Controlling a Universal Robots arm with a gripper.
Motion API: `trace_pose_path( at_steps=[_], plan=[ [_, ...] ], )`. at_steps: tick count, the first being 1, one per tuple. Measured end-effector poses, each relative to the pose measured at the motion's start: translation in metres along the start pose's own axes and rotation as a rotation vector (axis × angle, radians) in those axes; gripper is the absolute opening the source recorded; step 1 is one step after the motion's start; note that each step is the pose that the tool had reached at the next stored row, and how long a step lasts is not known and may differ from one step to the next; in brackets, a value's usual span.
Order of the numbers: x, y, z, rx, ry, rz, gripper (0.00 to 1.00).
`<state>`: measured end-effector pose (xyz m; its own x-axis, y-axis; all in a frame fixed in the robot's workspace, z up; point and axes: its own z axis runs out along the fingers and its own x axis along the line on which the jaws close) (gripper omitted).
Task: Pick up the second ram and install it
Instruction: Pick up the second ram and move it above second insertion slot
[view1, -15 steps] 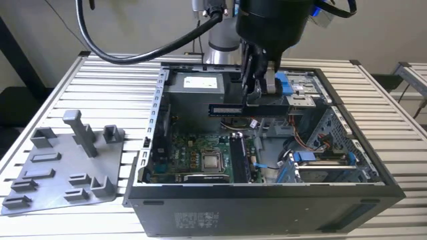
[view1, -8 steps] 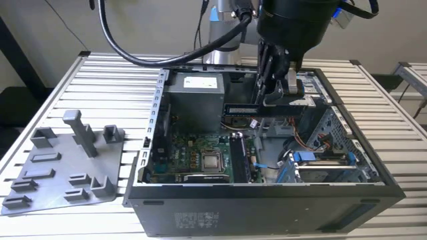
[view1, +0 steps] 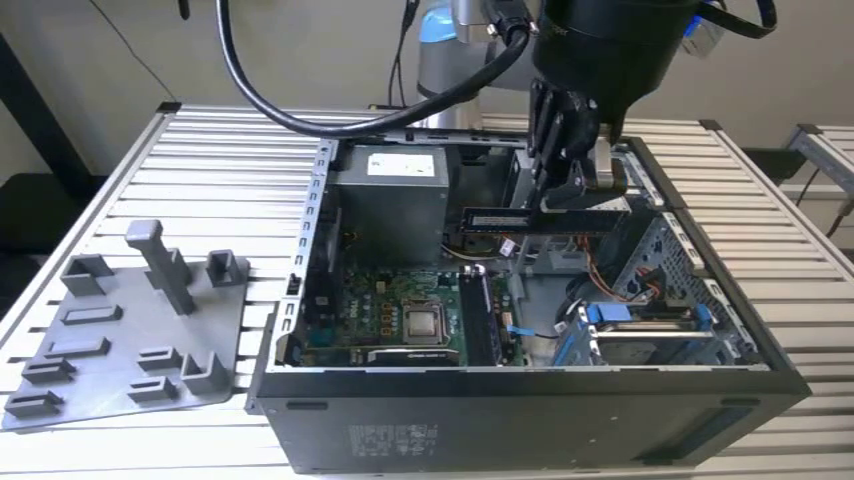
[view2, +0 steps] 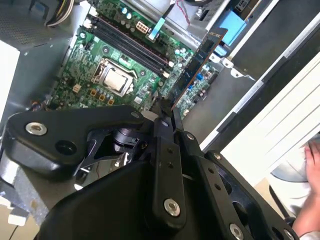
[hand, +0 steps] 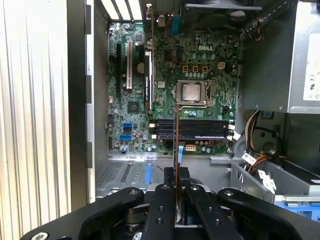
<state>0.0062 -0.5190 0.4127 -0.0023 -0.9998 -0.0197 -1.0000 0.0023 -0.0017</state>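
My gripper (view1: 583, 203) hangs over the open computer case (view1: 534, 400), shut on the second ram (view1: 534, 219), a dark flat stick held level above the motherboard (view1: 387, 310). In the second wrist view the ram (view2: 196, 65) sticks out from the gripper (view2: 167, 116) over the board's edge. The first wrist view shows the ram (hand: 176, 145) edge-on as a thin line rising from the gripper (hand: 176, 186), crossing the black memory slots (hand: 192, 129) beside the processor socket (hand: 192, 92). A dark stick (view1: 478, 318) stands in the slot area on the board.
A grey plastic tray (view1: 134, 345) with upright posts lies at the exterior view's left on the slatted table (view1: 227, 150). Inside the case are the power supply (view1: 387, 200), blue drive clips (view1: 607, 312) and loose cables (hand: 255, 135). A person's hand (view2: 310, 165) shows beyond the case.
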Motion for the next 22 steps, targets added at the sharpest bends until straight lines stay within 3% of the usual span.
trace_pose_path(
  at_steps=[12,22],
  plan=[
    [-0.0066,0.0003,0.0005,0.0008,0.0002,0.042,0.14],
    [-0.0263,0.0005,0.0013,0.0009,0.0002,0.046,0.14]
  ],
)
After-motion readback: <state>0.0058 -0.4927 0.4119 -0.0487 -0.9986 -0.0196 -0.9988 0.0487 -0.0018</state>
